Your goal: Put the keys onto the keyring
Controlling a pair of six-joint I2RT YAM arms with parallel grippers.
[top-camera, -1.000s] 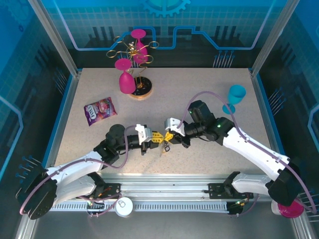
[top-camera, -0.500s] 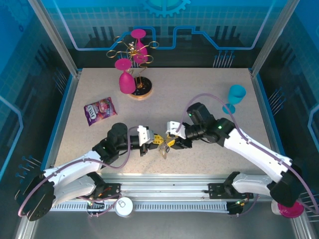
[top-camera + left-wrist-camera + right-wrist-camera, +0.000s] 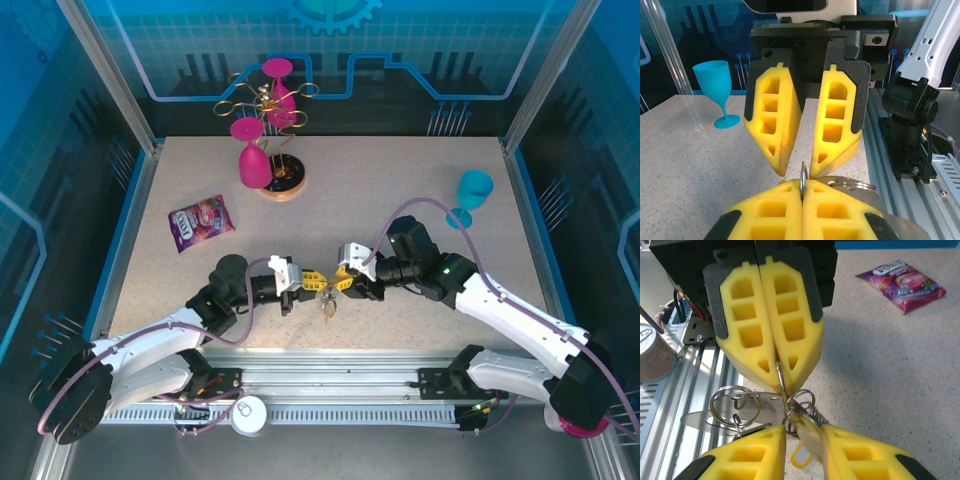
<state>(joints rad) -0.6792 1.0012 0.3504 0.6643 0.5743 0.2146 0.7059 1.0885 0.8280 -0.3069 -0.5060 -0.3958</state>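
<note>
1. The two grippers meet tip to tip at 6 o'clock on the table (image 3: 420, 190), close to its near edge. The left gripper (image 3: 312, 281) is at 9 o'clock of the meeting point and the right gripper (image 3: 345, 283) at 3 o'clock.
2. The left gripper's fingers are pressed together on the keyring (image 3: 802, 181), a thin metal ring seen edge-on in the left wrist view. It stands out of the closed tips toward 12 o'clock.
3. The right gripper's fingers are narrowly parted, with metal between them. I cannot tell whether they pinch it or only bracket it.
4. The keys (image 3: 807, 435) hang in a bunch at the right gripper's tips, with small silvery rings (image 3: 735, 405) tangled among them. A yellow-orange key head (image 3: 799, 458) dangles below at 6 o'clock.
5. The relation that matters is that the keyring's wire runs straight from the left tips at 12 o'clock down into the bunch at 6 o'clock. The two are touching or nearly so.
6. Both arms are equally near. The likely next step is for the right gripper to feed a key's hole along that wire while the left holds the keyring steady.
</note>
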